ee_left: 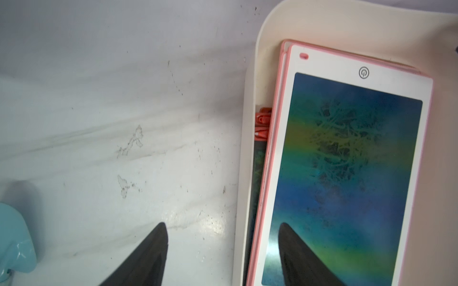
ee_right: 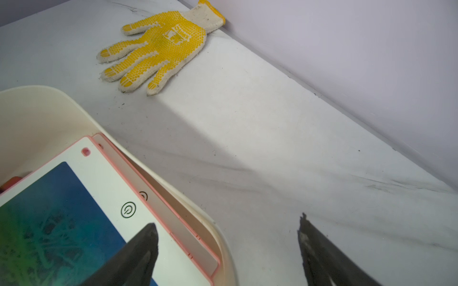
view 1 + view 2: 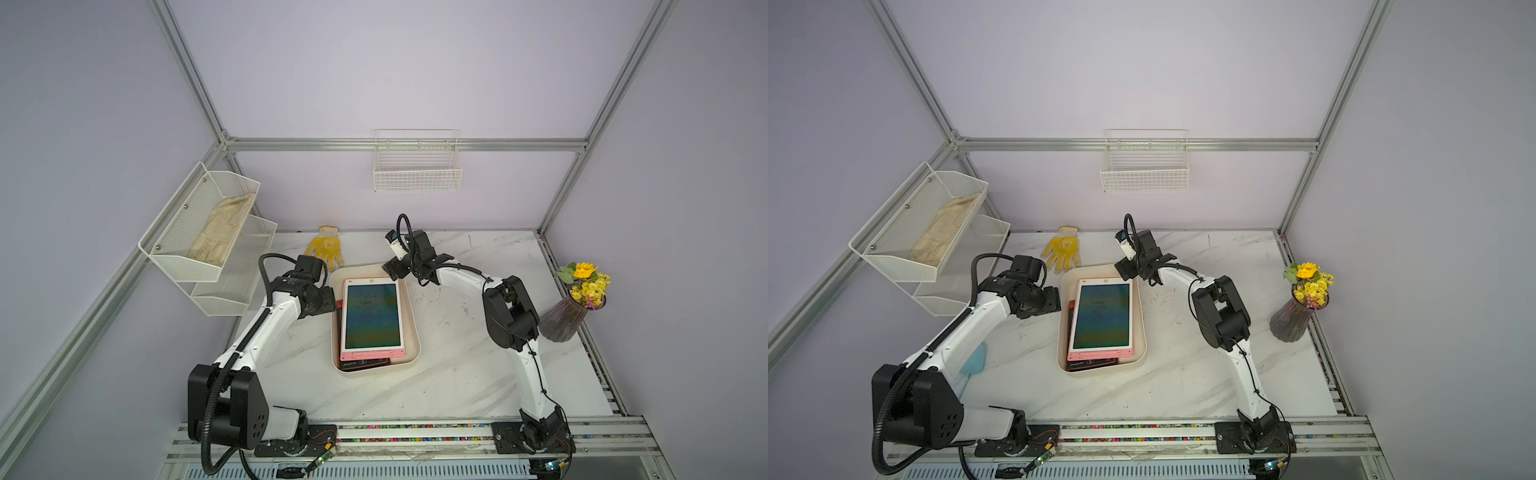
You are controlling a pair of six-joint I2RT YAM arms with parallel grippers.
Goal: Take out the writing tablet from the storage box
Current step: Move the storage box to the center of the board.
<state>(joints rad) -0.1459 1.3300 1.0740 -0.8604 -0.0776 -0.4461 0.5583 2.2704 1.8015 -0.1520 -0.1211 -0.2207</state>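
Lilac walls and metal framing close in a white marble-patterned table (image 3: 457,374). Near its middle sits the storage box (image 3: 414,328), a cream, shallow tub with rounded corners and smooth walls. The writing tablet (image 3: 372,318) lies flat inside it, on top of a stack. It has a pink frame, a white border and a dark screen that shades from blue to green, with faint scribbles. The short border nearest the back wall carries a round button mark and a small pink slot.

Under it lies a second pink tablet (image 2: 173,222), slightly offset. At the bottom of the stack a dark tablet (image 3: 363,363) sticks out toward the front.

The left gripper (image 1: 222,225) is spread open and holds nothing. One finger is over the table and the other over the screen, with the box's long wall between them. The right gripper (image 2: 227,220) is also wide open and empty at the box's far corner, with one finger over the tablet's white border and the other over the table. Neither finger touches the tablet.

A yellow-dotted glove (image 2: 158,47) lies near the back wall, and a vase (image 3: 565,320) of flowers stands at the right edge.
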